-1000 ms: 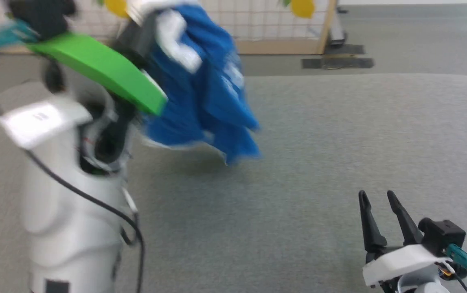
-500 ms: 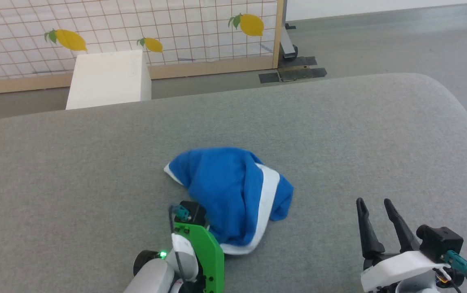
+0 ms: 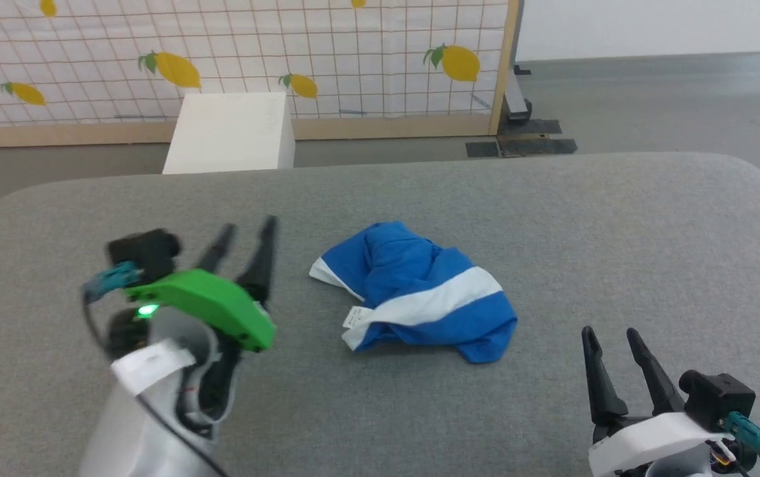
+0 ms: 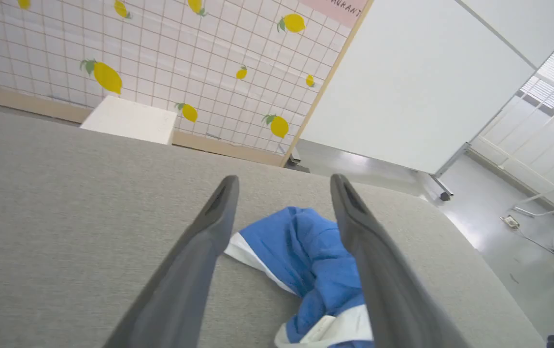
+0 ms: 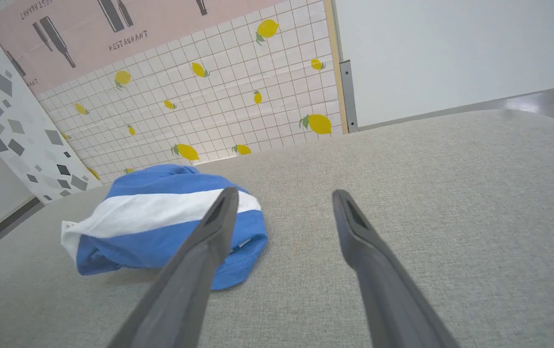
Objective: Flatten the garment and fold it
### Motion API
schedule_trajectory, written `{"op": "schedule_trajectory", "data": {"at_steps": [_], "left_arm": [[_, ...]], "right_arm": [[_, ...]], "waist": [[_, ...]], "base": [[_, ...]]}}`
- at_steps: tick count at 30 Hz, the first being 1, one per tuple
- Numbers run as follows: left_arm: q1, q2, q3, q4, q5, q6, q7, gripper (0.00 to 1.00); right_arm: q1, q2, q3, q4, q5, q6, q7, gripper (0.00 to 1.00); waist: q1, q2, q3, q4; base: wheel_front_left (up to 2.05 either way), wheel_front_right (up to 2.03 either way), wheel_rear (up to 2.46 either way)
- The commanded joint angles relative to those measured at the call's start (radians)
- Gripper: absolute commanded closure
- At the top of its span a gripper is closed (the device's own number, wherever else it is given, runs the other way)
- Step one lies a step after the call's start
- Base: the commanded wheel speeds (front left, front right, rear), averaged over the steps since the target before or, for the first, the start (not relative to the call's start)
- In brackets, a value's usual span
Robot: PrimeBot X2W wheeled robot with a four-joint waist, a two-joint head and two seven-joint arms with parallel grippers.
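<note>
Desk (image 3: 618, 232): a wide surface covered in grey cloth with rounded far corners; it takes up most of the head view.
Screen (image 3: 353, 53): stands upright on the floor beyond the desk's far edge; white grid pattern with yellow lemons, set in a pale wooden frame; in the right wrist view a pink panel above the grid reads "RESTAURANT".
White box (image 3: 230, 132): a plain block just behind the far edge of the desk, left of centre, in front of the screen.
Garment (image 3: 419, 291): royal-blue soft fabric lying in a crumpled heap near the middle of the desk, bunched rather than flat; a broad white stripe (image 3: 433, 301) runs across its near half; white trim shows along its left edge; neither pincer touches it.
Left pincer (image 3: 248, 226): on a green-and-white wrist, raised over the desk to the left of the garment and near it; its two long dark fingers stand apart with nothing between them; in the left wrist view the blue heap lies on the desk beyond the spread fingers.
Right pincer (image 3: 610, 331): at the near right of the desk, fingers apart and empty; the garment lies ahead and to its left, apart from it.
Care tag (image 3: 353, 317): a small white label at the garment's near-left edge; its print is too small to read.
</note>
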Motion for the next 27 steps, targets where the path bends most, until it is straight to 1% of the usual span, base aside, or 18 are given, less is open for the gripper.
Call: {"op": "schedule_trajectory", "data": {"at_steps": [1,3,6,9,14,17,21,24,27], "left_arm": [[0.032,0.029,0.014,-0.017,0.041,0.014,-0.051,0.0],[0.075,0.068,0.019,-0.035,0.109,0.031,-0.132,0.0],[0.152,0.098,0.011,-0.044,0.187,0.05,-0.246,0.0],[0.215,0.098,-0.001,-0.039,0.228,0.066,-0.322,0.0],[0.274,0.076,-0.013,-0.025,0.245,0.084,-0.357,0.0],[0.284,0.059,-0.017,-0.028,0.245,0.091,-0.366,0.0],[0.276,0.042,-0.023,-0.035,0.243,0.094,-0.372,0.0],[0.258,0.03,-0.036,-0.035,0.245,0.088,-0.374,0.0],[0.238,0.023,-0.049,-0.032,0.247,0.081,-0.375,0.0]], "right_arm": [[0.01,0.0,-0.002,0.0,0.001,-0.002,-0.006,0.0],[0.01,0.0,-0.003,0.001,0.003,-0.002,-0.006,0.0],[0.009,0.0,-0.007,0.004,0.004,-0.002,-0.005,0.0],[0.002,0.0,-0.021,0.013,-0.002,-0.002,0.021,0.0],[-0.039,0.0,-0.053,0.036,-0.016,-0.002,0.138,0.0],[-0.116,0.0,-0.057,0.053,-0.044,-0.002,0.269,0.0],[-0.276,0.0,-0.021,0.105,-0.101,-0.002,0.475,0.0],[-0.401,0.0,0.012,0.198,-0.149,-0.002,0.658,0.0],[-0.487,-0.001,0.038,0.287,-0.206,-0.002,0.783,0.0]], "waist": [[0.0,-0.0001,-0.015,0.015],[0.0,-0.0001,-0.019,0.02],[0.0,-0.0001,-0.022,0.025],[0.0,-0.0001,-0.021,0.031],[0.0,-0.0001,-0.011,0.036],[0.0,-0.0001,0.011,0.036],[0.0,-0.0001,0.055,0.036],[0.0,-0.0001,0.093,0.054],[0.0,-0.0001,0.129,0.083]], "base": [[0.0,0.0,0.0],[0.0,0.0,0.0],[0.0,0.0,0.0],[0.0,0.0,0.0],[0.0,0.0,0.0],[0.0,0.0,0.0],[0.0,0.0,0.0],[0.0,0.0,0.0],[0.0,0.0,0.0]]}}
